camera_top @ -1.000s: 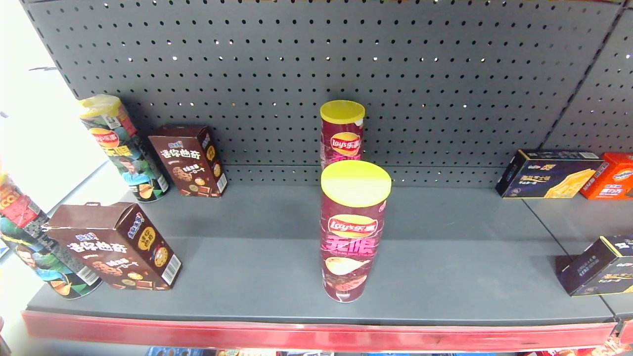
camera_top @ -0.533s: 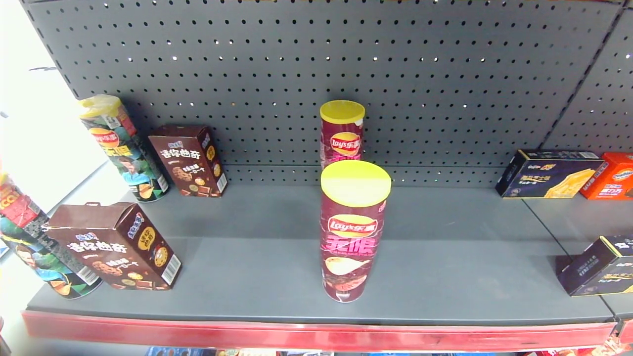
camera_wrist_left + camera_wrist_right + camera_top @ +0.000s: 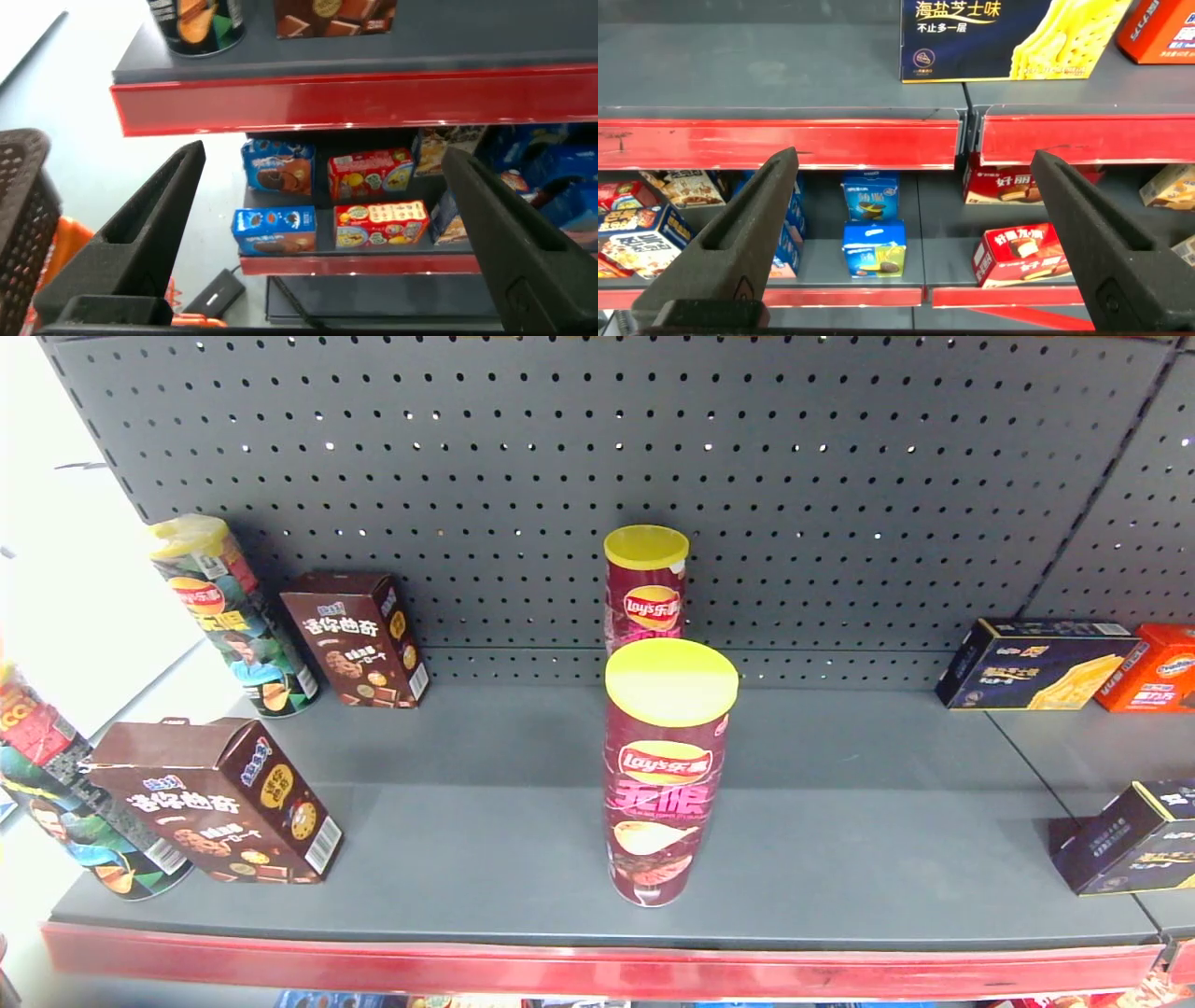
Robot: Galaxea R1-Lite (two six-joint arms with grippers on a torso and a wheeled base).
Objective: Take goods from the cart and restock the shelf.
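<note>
On the grey shelf (image 3: 840,840) two maroon chip cans with yellow lids stand upright in the middle, one (image 3: 665,770) near the front and one (image 3: 645,586) at the back panel. In front of the red shelf edge (image 3: 355,93), below the shelf level, my left gripper (image 3: 322,187) hangs open with nothing between its fingers. My right gripper (image 3: 915,196) is open and empty too, facing the red shelf edge (image 3: 785,142) and the lower shelves.
On the shelf's left stand two brown cookie boxes (image 3: 219,798) (image 3: 359,637) and two green-patterned chip cans (image 3: 233,611) (image 3: 56,793). Dark blue boxes (image 3: 1036,663) (image 3: 1130,835) and an orange box (image 3: 1153,667) lie at the right. A dark basket wall (image 3: 23,215) is beside the left gripper. Lower shelves hold snack boxes (image 3: 873,247).
</note>
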